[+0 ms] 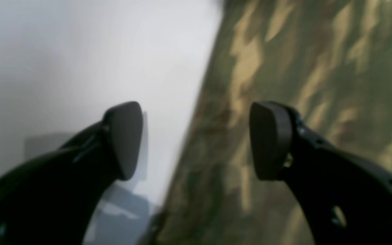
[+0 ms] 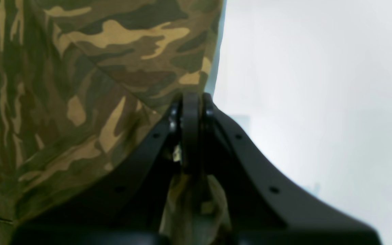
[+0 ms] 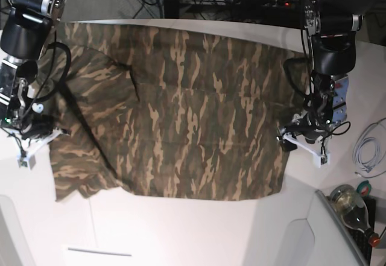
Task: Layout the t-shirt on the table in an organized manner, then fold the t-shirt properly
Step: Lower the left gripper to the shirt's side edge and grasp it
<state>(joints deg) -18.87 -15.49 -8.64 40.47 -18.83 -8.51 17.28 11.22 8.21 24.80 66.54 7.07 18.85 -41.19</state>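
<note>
The t-shirt [image 3: 181,127] is spread flat across the table [image 3: 181,230]. The left gripper [image 1: 196,139] is seen with jaws apart, nothing between them, straddling the shirt's side edge. The right gripper [image 2: 191,132] is clamped on the opposite edge, cloth bunched behind its pads.

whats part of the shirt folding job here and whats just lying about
Part of the job:
- t-shirt, camouflage, spread out flat
- table, white
- left end effector, open over the shirt's edge
- right end effector, shut on the t-shirt's edge

Just lying about:
- glass bottle, bottom right corner
- white cable, at the right edge
- dark cables beyond the table's far edge
</note>
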